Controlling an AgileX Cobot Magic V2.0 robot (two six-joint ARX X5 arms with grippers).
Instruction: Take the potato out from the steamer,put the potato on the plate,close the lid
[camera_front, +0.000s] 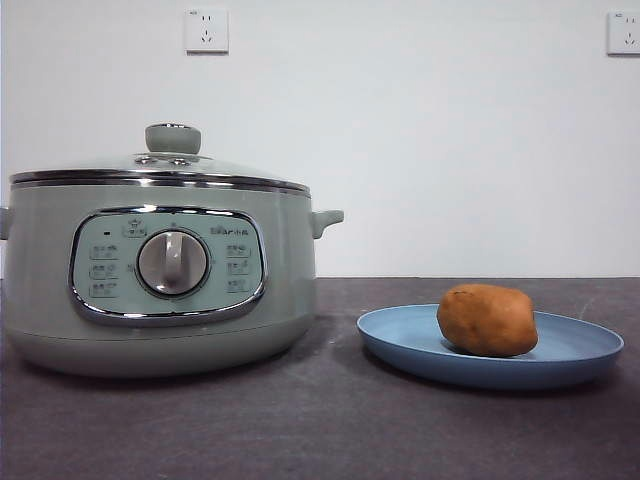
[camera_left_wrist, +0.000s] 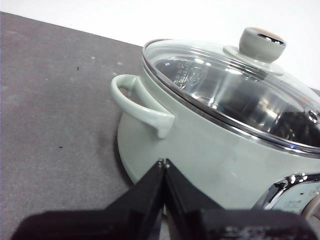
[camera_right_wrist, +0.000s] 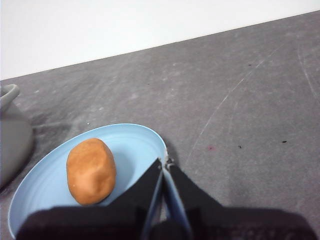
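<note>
1. Jaws first: our left gripper has its jaws pressed together on nothing, tips meeting just in front of the steamer wall, below its side handle. Our right gripper is likewise closed and empty, its tips over the near rim of the plate.

2. We see the potato lying on the plate, just beside the right jaws and apart from them. We judge it was set toward the plate's middle so it cannot roll off the shallow rim; it rests on its long side and looks stable.

3. We see the lid seated on the steamer, its steel rim level on the chrome edge all round, as far as we can follow it. The knob stands beyond the left jaws, untouched. Seated flat like this, the lid needs no hand to keep it there.

4. By our reading, all three parts of the task are done: potato out, potato plated, lid on. That would explain why both grippers hang clear with nothing in them.

5. Our front view shows what neither wrist view does: steamer and plate side by side on the counter, apart, with the control dial facing us. No arm appears in it.

6. Our left wrist view alone looks through the glass: we find no potato inside, only reflections and bare metal. Our right wrist view alone shows the plate from above, with the potato well inside the rim.
</note>
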